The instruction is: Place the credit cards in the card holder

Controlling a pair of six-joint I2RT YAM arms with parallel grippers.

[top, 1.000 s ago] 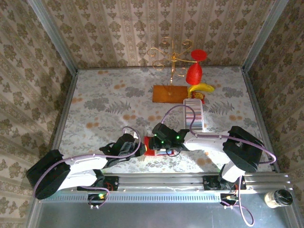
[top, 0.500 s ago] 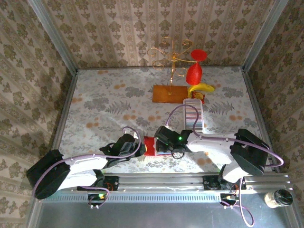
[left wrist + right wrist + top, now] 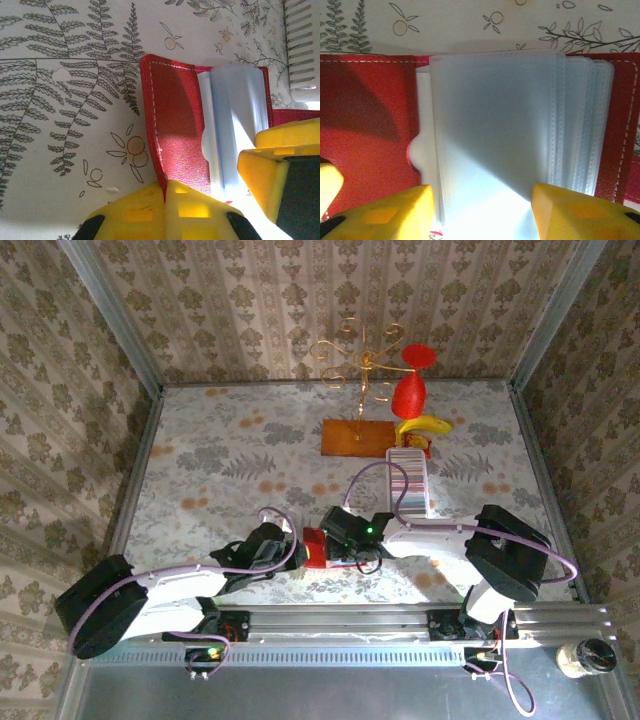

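The card holder (image 3: 175,125) is being pinched at its red cover edge by the closed left gripper (image 3: 166,194). Its clear pockets (image 3: 495,125) are being straddled by the right gripper (image 3: 481,196), jaws parted. The credit cards (image 3: 408,482) are being kept in the white tray (image 3: 304,92) beyond, with bare table (image 3: 75,125) left of both.

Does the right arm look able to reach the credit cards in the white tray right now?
Probably yes: the credit cards sit close by with nothing in between, and the right gripper is open.

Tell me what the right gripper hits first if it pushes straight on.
Most likely the card holder's frosted pockets, lying between the right gripper's open fingers; depth is unclear.
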